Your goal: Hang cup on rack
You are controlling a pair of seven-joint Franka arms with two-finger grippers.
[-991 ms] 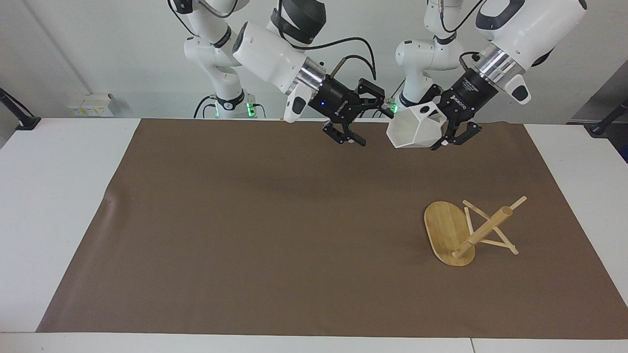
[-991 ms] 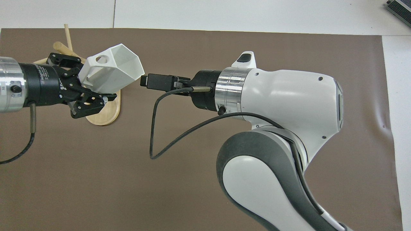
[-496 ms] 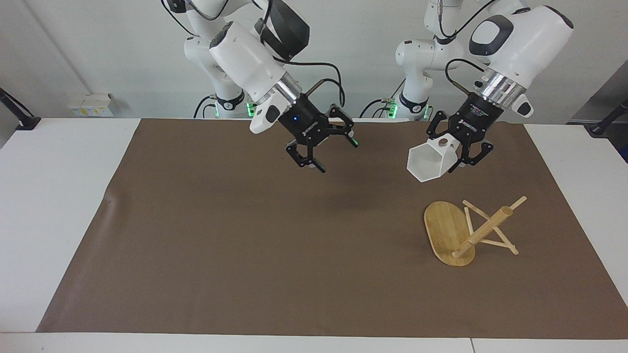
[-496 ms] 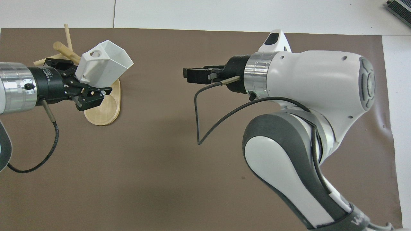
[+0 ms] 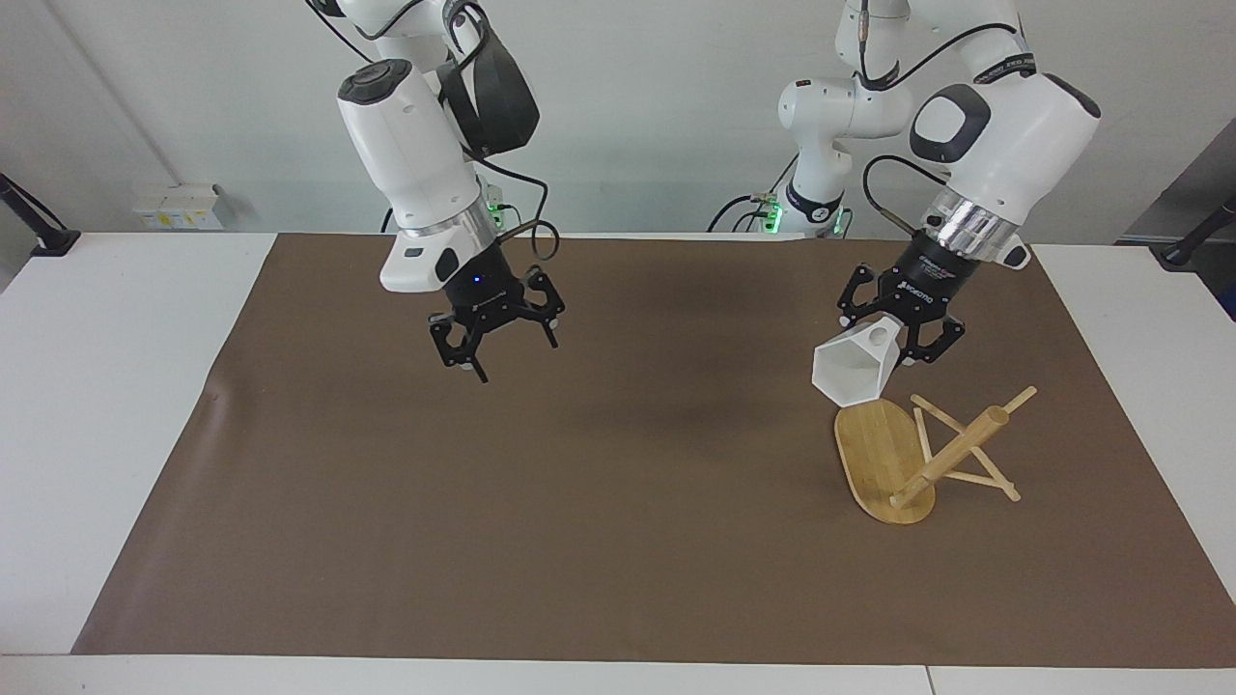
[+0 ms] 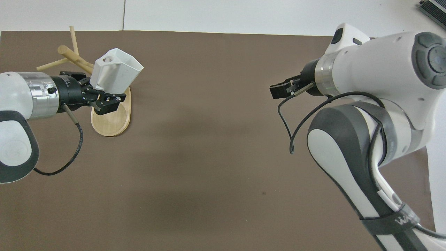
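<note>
Cup [image 5: 850, 372] up in the air, clamped by its handle end in the left gripper [image 5: 900, 340], jaws closed on it, open mouth tipped down and away from the wrist. It hangs right over the nearer edge of the rack [image 5: 951, 449].

On the facing view's clock, the cup sits at about eleven o'clock from the post. The post's long axis runs from its foot on the oval base [image 5: 874, 444] out toward two o'clock, and the thin pegs cross it near the top. That line is what the coming move turns on, by my reading: the hole in the handle has to be brought round to meet a peg tip, and the handle now faces back toward the wrist, not the pegs. Whether the rack stands true or leans over onto its pegs, I can't say for sure from these angles.

Left arm is plainly the nearer one, already on top of the job. Right gripper [image 5: 497, 352] is moving away over the mat toward its own end, at about nine o'clock from the cup, jaws apart and holding nothing.

Brown mat [image 5: 579, 502] covers the white tabletop [image 5: 116, 386], flat but for a small ripple at its edge; a plain pale wall rises at the robots' end.
</note>
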